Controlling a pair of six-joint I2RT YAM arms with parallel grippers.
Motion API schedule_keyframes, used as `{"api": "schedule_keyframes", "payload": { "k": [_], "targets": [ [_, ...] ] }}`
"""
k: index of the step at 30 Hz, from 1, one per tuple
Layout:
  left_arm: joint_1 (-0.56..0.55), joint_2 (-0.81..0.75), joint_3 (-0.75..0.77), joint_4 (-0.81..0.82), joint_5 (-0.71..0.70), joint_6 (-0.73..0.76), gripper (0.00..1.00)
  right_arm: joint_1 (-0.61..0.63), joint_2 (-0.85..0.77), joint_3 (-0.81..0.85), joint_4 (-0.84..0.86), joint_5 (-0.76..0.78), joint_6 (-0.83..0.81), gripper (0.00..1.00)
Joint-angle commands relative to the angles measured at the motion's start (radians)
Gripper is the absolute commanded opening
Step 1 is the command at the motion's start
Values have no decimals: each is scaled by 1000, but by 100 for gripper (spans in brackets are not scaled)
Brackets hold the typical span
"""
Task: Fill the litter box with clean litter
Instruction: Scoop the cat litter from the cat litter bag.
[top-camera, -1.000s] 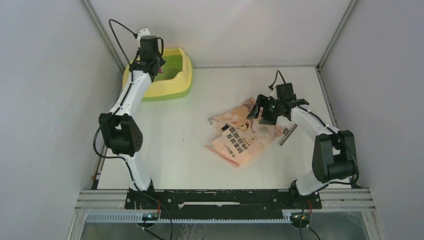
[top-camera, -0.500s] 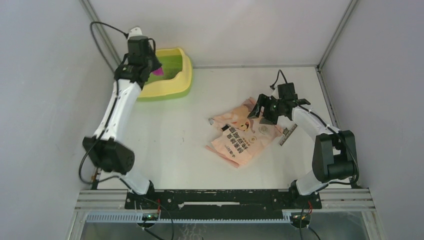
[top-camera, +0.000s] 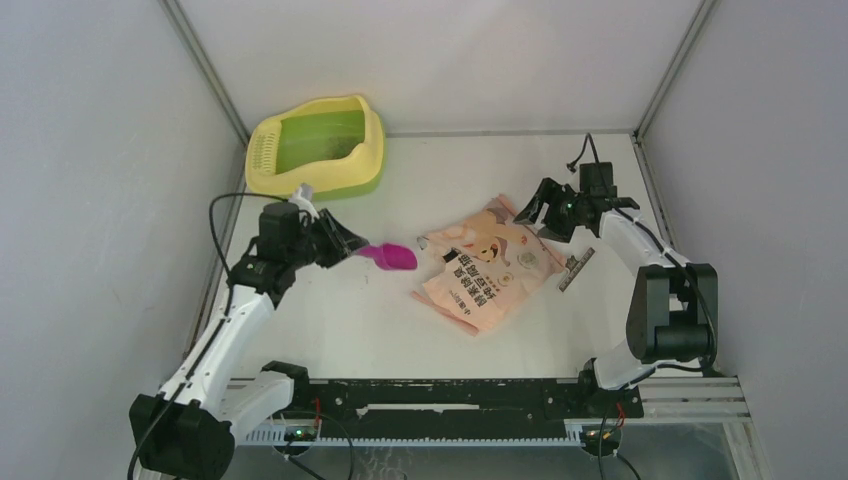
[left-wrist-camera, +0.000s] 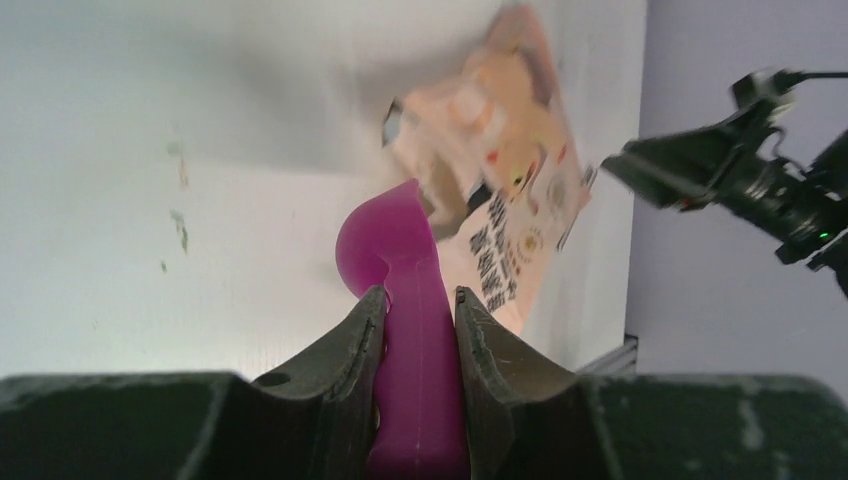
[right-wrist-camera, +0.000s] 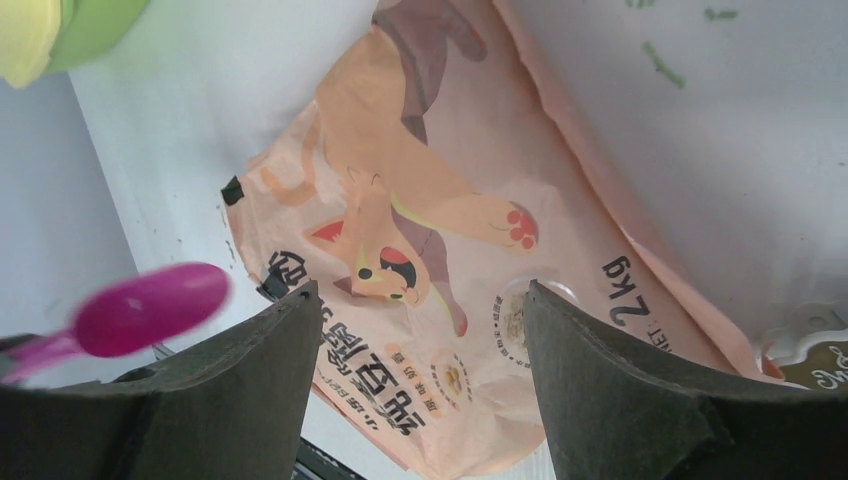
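the left gripper (top-camera: 338, 243) is pinching the handle of the magenta scoop (top-camera: 392, 257), with the bowl pointing at the pink-orange litter bag (top-camera: 488, 268) a little ahead of it. the litter box (top-camera: 372, 130) sits well apart, behind that gripper and off to its side. the right gripper (top-camera: 548, 211) hangs spread wide over the bag's far end, gripping nothing. to scoop well, i'd first have those spread jaws pinch and lift the bag's opening, then slide the bowl in level. a few stray green litter pellets can be made out on the table.
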Motion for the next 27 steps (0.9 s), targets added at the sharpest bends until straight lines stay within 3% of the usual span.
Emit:
{"api": "schedule_keyframes", "payload": {
  "k": [1,4,8,20,27],
  "targets": [
    [-2,-43,-136,225,136,-128,3,-14,-5,58,59,20,37,80],
    [-2,-9,-225,393,208,-221,3,-20,11,80,52,27,41,80],
    [-2,20,-276,503,223,-264,3,-23,20,88,43,37,34,80],
    [-1,120,-318,624,214,-290,2,-23,77,98,54,31,34,80],
    [-1,65,-318,574,214,-273,2,-54,88,106,54,21,26,80]
  ]
}}
